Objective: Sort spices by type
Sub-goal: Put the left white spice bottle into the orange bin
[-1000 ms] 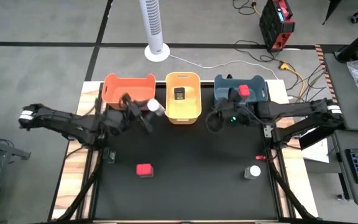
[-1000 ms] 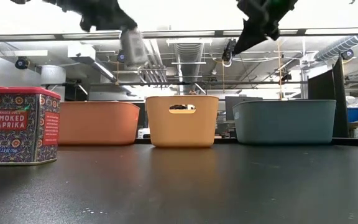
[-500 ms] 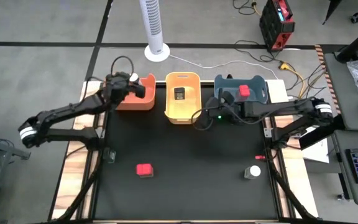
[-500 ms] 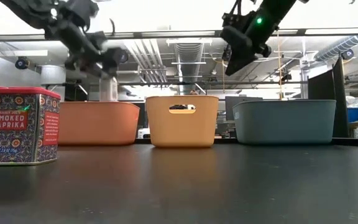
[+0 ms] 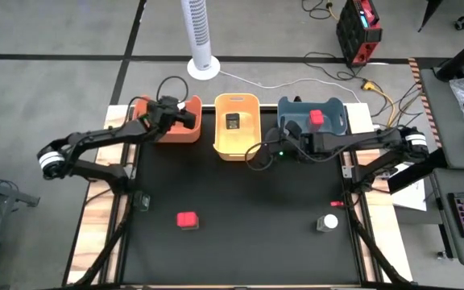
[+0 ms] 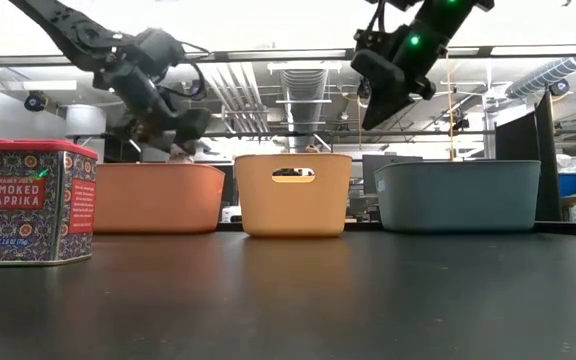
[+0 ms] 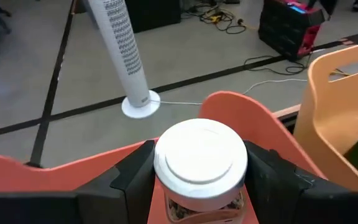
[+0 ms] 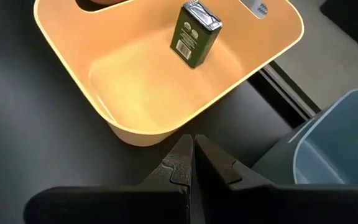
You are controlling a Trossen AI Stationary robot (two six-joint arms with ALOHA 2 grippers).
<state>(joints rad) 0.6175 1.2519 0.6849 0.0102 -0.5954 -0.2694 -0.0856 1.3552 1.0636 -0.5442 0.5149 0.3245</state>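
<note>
My left gripper (image 5: 177, 115) is over the orange bin (image 5: 155, 129) at the far left, shut on a clear white-capped jar (image 7: 201, 163). My right gripper (image 8: 193, 158) is shut and bare, hanging above the table just near of the gap between the yellow bin (image 5: 237, 141) and the blue bin (image 5: 333, 125). A dark boxy spice (image 8: 194, 34) lies on the yellow bin's floor. A red boxy spice (image 5: 316, 118) sits in the blue bin. Another red tin (image 5: 187, 219) and a second white-capped jar (image 5: 327, 222) stand on the black table. My left gripper pinches the jar between its two fingers (image 7: 134, 179), one on each side of the jar just below the white cap (image 7: 166, 190). The fingers come slanting down from the near left. The jar stands upright in the hold, over the orange bin's inside, its lower part hidden.
The three bins stand in a row along the table's far edge. The red tin (image 6: 28, 200) is close to the low camera. A white tower fan (image 5: 200, 36) stands on the floor beyond the table. Bare black tabletop (image 5: 256, 201) lies between the bins and the loose spices.
My left gripper has swung from above the table beside the yellow bin toward the far left, over the orange bin, and sunk, carrying the jar; the jar now sits low at the bin's rim. My right gripper has dropped a little and drifted left.
</note>
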